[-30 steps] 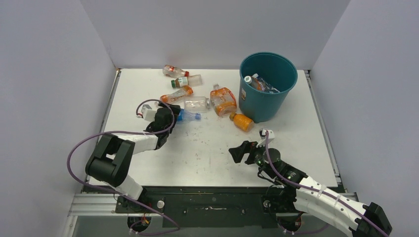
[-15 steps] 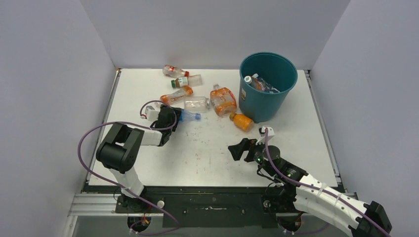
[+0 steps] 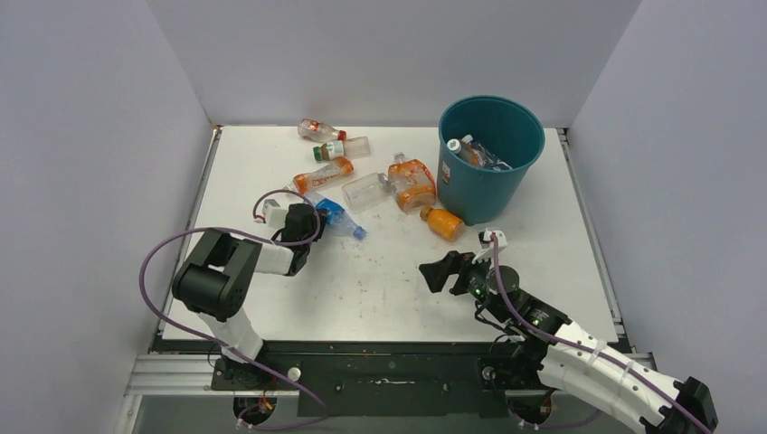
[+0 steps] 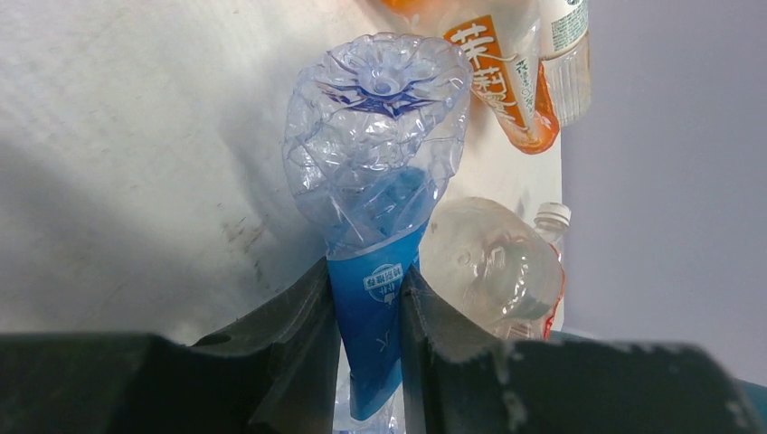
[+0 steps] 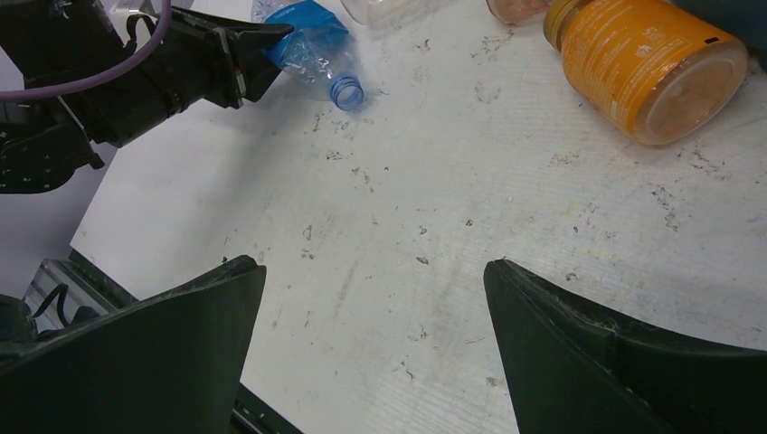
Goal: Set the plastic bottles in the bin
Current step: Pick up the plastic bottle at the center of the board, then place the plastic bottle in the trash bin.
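My left gripper [image 3: 312, 220] [image 4: 366, 271] is shut on a crushed clear bottle with a blue label [image 3: 336, 217] [image 4: 380, 154], and its fingers pinch the label. That bottle [image 5: 312, 41] lies on the table with its open neck pointing to the near right. The teal bin [image 3: 493, 188] stands at the back right with bottles [image 3: 470, 150] inside. An orange bottle [image 3: 443, 222] [image 5: 647, 63] lies at the bin's foot. My right gripper [image 3: 440, 271] [image 5: 373, 267] hovers open over bare table, holding nothing.
Loose bottles lie behind the left gripper: a red-capped one [image 3: 322, 130], a green-capped one [image 3: 342, 147], an orange-labelled one [image 3: 324, 174], a clear one [image 3: 366, 191] and a crushed orange-labelled one [image 3: 411, 183]. White walls enclose the table on three sides.
My left gripper has closed on the blue-labelled bottle, and the bottle's neck has swung toward the near right. The clear bottle behind it has shifted slightly. The right arm has hardly moved.
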Robot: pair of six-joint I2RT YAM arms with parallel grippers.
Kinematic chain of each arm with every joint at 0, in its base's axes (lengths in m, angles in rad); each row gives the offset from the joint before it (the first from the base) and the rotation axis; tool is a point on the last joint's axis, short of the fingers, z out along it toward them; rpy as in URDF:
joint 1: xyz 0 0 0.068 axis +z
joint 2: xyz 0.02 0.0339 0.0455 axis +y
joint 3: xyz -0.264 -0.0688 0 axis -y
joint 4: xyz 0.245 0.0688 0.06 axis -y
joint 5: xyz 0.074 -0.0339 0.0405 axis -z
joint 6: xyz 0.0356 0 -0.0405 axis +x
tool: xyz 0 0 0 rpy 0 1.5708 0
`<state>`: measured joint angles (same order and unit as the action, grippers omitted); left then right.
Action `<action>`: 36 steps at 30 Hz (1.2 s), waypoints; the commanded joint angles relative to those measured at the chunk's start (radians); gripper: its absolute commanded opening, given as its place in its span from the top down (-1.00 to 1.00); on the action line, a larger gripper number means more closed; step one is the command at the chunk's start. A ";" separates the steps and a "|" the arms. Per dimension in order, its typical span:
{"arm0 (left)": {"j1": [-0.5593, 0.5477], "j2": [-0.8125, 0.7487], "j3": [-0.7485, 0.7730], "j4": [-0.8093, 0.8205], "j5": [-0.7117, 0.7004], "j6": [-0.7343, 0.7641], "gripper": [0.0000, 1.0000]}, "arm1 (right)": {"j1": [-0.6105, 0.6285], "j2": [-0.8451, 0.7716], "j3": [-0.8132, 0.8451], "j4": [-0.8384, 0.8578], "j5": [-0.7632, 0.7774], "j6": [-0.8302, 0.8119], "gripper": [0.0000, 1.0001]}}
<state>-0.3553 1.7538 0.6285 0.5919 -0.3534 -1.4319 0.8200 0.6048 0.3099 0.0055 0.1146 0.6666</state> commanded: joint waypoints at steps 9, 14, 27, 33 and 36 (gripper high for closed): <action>-0.127 -0.574 -0.250 -0.101 -0.026 0.011 1.00 | 0.065 0.170 0.016 0.315 -0.120 0.031 -0.90; -0.300 -0.822 -0.326 -0.202 -0.193 -0.030 1.00 | 0.173 0.341 0.068 0.456 0.005 -0.015 -0.90; -0.385 -1.098 -0.371 -0.290 -0.246 -0.036 1.00 | 0.363 0.579 0.206 0.629 0.215 -0.143 -0.92; -0.389 -1.114 -0.375 -0.279 -0.209 -0.036 1.00 | 0.363 0.636 0.282 0.573 0.228 -0.135 -0.84; -0.393 -1.122 -0.378 -0.274 -0.203 -0.036 1.00 | 0.360 0.674 0.327 0.536 0.201 -0.138 -0.72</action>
<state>-0.7395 0.6514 0.2520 0.3077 -0.5667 -1.4609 1.1797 1.2465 0.5613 0.5438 0.3260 0.5400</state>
